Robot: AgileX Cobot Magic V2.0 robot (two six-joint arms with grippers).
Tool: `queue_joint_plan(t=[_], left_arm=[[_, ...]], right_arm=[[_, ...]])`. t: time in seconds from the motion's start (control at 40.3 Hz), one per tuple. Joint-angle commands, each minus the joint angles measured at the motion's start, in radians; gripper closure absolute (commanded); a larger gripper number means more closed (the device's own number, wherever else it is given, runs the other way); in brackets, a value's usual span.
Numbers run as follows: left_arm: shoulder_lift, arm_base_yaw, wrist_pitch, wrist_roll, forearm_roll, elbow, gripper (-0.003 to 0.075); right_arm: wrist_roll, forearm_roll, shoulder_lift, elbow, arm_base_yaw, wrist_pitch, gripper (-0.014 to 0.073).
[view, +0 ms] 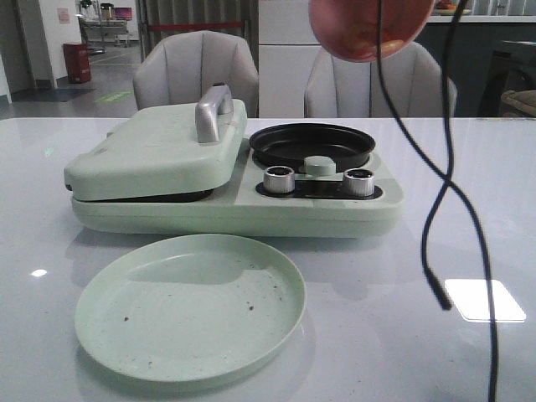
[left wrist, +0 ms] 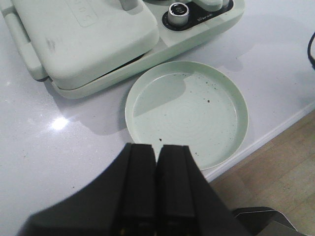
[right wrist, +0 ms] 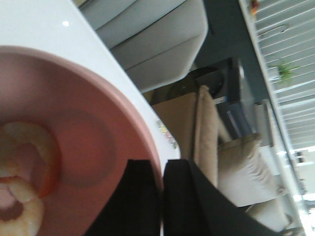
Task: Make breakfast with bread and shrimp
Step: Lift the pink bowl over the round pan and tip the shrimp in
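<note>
My right gripper [right wrist: 161, 167] is shut on the rim of a salmon-pink bowl [right wrist: 98, 132]. In the front view the bowl [view: 368, 25] hangs tilted high above the black round pan [view: 311, 144]. The shrimp [right wrist: 27, 167] lies inside the bowl, orange and pale, and shows faintly in the front view [view: 373, 43]. My left gripper [left wrist: 156, 150] is shut and empty, above the near edge of the pale green plate [left wrist: 197, 113]. The plate [view: 191, 306] is empty apart from a few dark crumbs. No bread is in view.
A pale green breakfast maker [view: 234, 209] stands behind the plate, its flat lid [view: 151, 151] closed on the left side, with two silver knobs [view: 280, 178] in front of the pan. A black cable [view: 435, 218] hangs down at the right. Two grey chairs stand behind the table.
</note>
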Motion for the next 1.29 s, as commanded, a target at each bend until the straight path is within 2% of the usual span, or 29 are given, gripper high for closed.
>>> queue_joint_plan(t=[0.0,0.099,0.199,0.496,0.943,1.092,1.266], left_arm=[[-0.003,-0.004,-0.071,-0.01,-0.013,-0.028,0.0622],[-0.003,-0.004,-0.071,-0.01,-0.013,-0.028,0.0622],[-0.003,-0.004,-0.071,-0.01,-0.013,-0.028,0.0622],[-0.003,-0.004,-0.071,-0.01,-0.013,-0.028,0.0622],[-0.003,-0.004,-0.071,-0.01,-0.013,-0.028,0.0622],[-0.003,-0.004,-0.072,-0.01,-0.013,-0.028,0.0622],[-0.003,-0.004,-0.072,-0.01,-0.013,-0.028,0.0622]], right_arm=[[0.13,-0.278,-0.008,-0.038,0.03,0.039,0.0552],[0.205,-0.425,0.039,-0.038,0.053,0.092,0.0552],[0.234,-0.514,0.079,-0.038,0.064,0.119,0.0552],[0.243,-0.514,0.16,-0.041,0.071,0.117,0.0552],[0.243,-0.514,0.249,-0.042,0.095,0.198,0.0552],[0.216,-0.514,0.248,-0.111,0.096,0.235,0.0552],[0.12,-0.514,0.248,-0.248,0.1,0.25,0.0552]])
